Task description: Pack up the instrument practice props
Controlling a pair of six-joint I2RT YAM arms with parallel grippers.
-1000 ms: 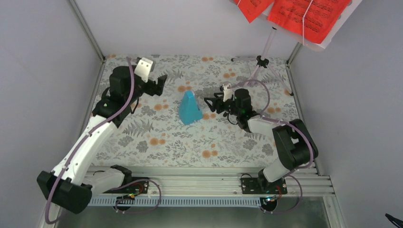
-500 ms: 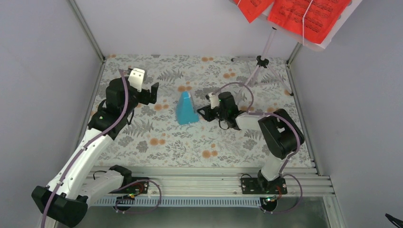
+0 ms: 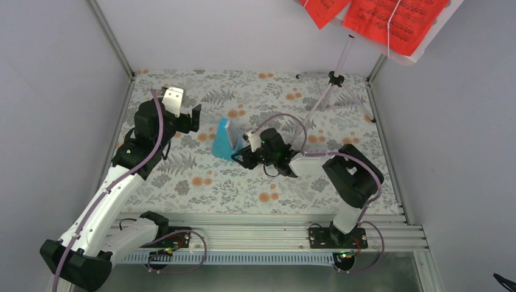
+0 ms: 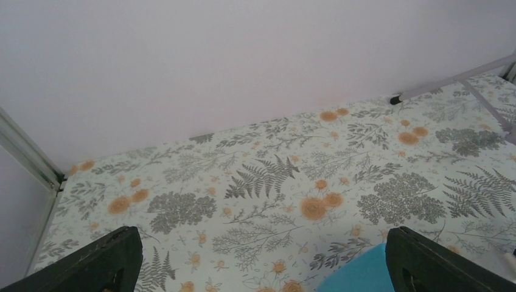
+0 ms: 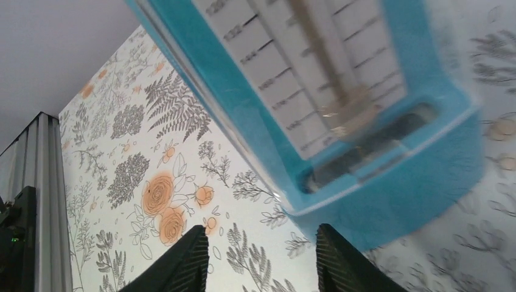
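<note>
Our right gripper [image 3: 242, 157] sits low over the floral table [image 3: 201, 182] with its jaws partly apart. In the wrist view we see only tablecloth between its fingertips, so it has hold of nothing.

Just past those fingertips, up and to the right in that view, is the blue metronome [image 5: 389, 182]. Its wide base is the near end and its white scale face is turned towards the camera. From overhead it lies to the gripper's left and a little farther back on the table. It stands upright, and its long axis runs from the base by the gripper up to the narrow top. We cannot tell from the blurred close view whether one fingertip touches the base.

We judge that the coming grasp turns on this: the jaws are beside the base, not around it, and must come either side of the body.

Our left gripper [image 3: 190, 117] hovers wide open and empty on the metronome's other side, near it but farther off than the right.
</note>
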